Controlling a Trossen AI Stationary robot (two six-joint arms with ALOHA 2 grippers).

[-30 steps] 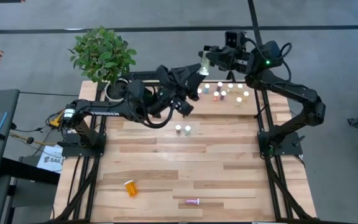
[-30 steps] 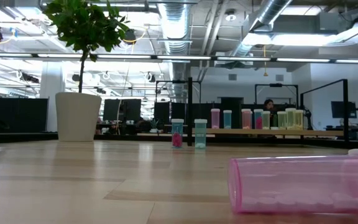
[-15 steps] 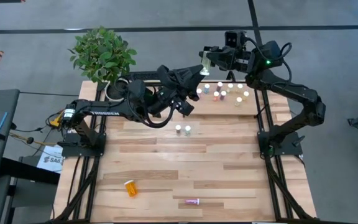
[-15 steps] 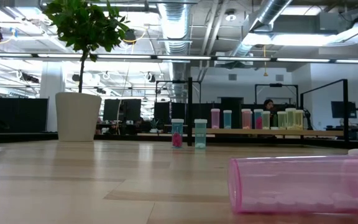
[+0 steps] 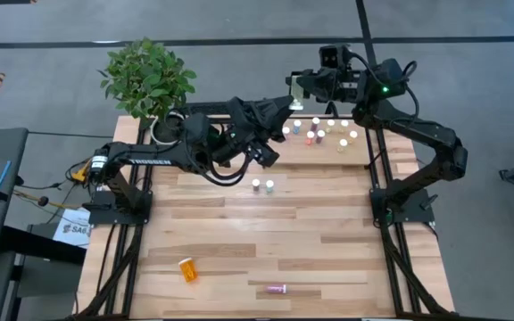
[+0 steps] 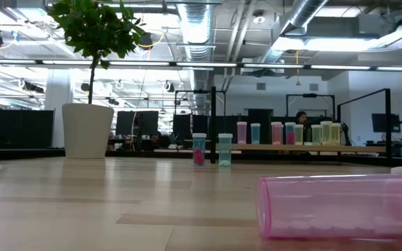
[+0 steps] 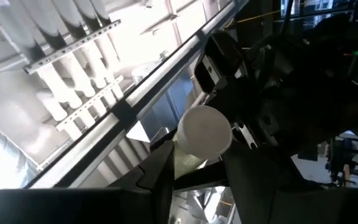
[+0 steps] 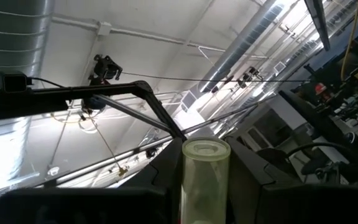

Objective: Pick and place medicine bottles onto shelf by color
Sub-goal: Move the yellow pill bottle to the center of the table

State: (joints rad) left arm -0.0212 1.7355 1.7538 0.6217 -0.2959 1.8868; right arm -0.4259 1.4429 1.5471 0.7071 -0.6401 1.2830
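Note:
High above the table's far edge, a pale yellow-green medicine bottle [image 5: 292, 98] with a white cap [image 7: 204, 130] hangs between my two grippers. My left gripper [image 5: 286, 107] reaches it from the table's left and is shut on it. My right gripper [image 5: 300, 87] comes from the right and is also shut on it. The shelf [image 5: 364, 143] at the far right carries several white-capped bottles [image 5: 324, 134] standing upright. Two more bottles [image 5: 262, 185] stand on the table's middle. An orange bottle [image 5: 187, 268] and a pink bottle [image 5: 277, 289] lie on their sides near the front edge. My left gripper has the bottle's pale body [image 7: 187, 160] between its two fingers, just behind the white cap, which sticks out past them. The fingers slant upward from the table's left. The bottle is lifted clear of everything below. My right gripper pinches the bottle's clear body [image 8: 205, 186] between its two fingers. The bottle's uncapped end [image 8: 206, 148] stands out beyond the fingertips. The fingers slant upward from the table's right, and the bottle is held high above the table.
A potted plant [image 5: 147, 80] stands at the far left corner beside the left arm. In the low view the lying pink bottle [image 6: 340, 206] fills the near right. The table's middle and near left are bare planks apart from the bottles there.
My left gripper has closed in on the bottle that my right gripper holds. My right wrist has rolled a little, and the bottle has turned with it. Neither arm has shifted across the table.

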